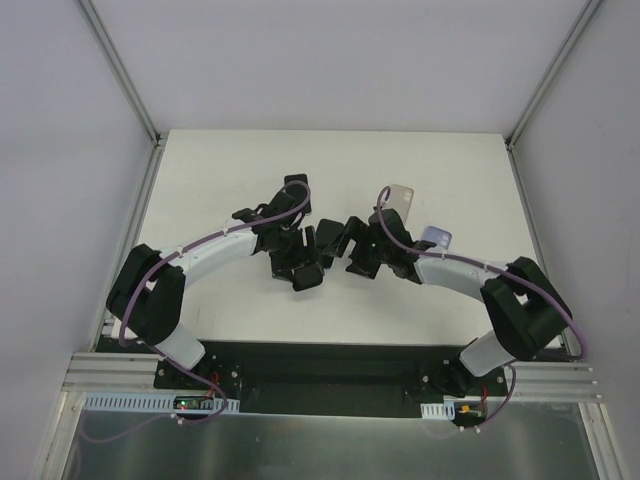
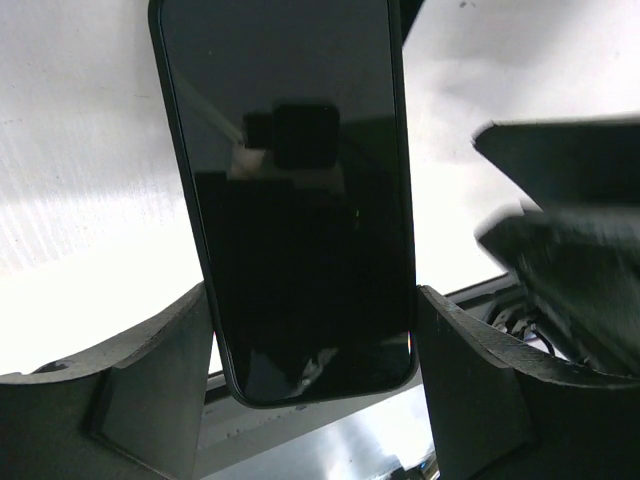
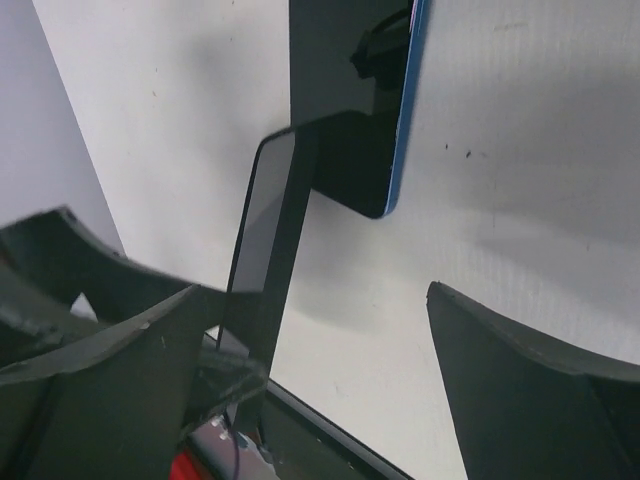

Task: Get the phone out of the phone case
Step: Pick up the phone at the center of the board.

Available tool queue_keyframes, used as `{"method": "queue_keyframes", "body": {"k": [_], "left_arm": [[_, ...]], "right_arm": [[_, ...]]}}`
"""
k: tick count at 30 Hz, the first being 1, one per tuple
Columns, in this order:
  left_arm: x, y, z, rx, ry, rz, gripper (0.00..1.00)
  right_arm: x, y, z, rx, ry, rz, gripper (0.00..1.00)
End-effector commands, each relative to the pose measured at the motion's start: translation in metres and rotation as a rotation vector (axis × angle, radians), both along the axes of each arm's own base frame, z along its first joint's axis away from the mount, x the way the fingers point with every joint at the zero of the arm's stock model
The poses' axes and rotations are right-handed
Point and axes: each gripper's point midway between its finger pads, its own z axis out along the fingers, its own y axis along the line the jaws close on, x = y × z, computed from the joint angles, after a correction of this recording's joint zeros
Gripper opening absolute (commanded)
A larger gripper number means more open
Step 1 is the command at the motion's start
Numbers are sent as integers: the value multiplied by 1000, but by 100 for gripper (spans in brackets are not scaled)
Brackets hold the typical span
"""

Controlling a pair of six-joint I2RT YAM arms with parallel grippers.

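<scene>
L fingers [image 2: 150, 400] clamp phone [image 2: 300, 220] across its width nr one end; R fingers [image 3: 530, 380] wide apart, empty. Stiff, slick glass, prob fragile: hold side edges, not screen.

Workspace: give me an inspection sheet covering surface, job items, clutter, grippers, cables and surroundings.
Surface: white matte tabletop, a few faint specks.
Job's things: black glossy slab phone, one end between the left fingers; cannot tell whether a case is still on it.
Clutter: pale translucent rectangular piece and lilac rounded piece lie by the right arm; what they are is unclear.
Grippers: left gripper closed on the phone's sides; right gripper wide open next to it.
Cables: purple cable runs along each arm.
Surroundings: white enclosure walls; aluminium rail at the near edge.
</scene>
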Motion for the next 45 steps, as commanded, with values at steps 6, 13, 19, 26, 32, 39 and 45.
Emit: {"method": "queue_keyframes", "body": {"k": [6,13,19,26,32,39,45], "left_arm": [[-4,-11,29,-117,-77,-53,45],[-5,-11,30,-127,-90,-64,45],[-7,-11,36,-143,-111,-77,46],[-11,-8,46,-159,-150,-97,66],[-14,-9,68,-210,-221,-161,98],[-17,8,85,-265,-251,-142,99],[-1,38,87,-333,-239,-17,99]], "right_arm": [[16,55,18,170,68,56,75],[8,72,18,248,97,89,45],[3,77,19,262,101,139,25],[0,81,20,258,80,186,1],[7,78,25,214,39,192,1],[22,62,37,208,-7,160,1],[26,38,58,232,-104,160,1]]}}
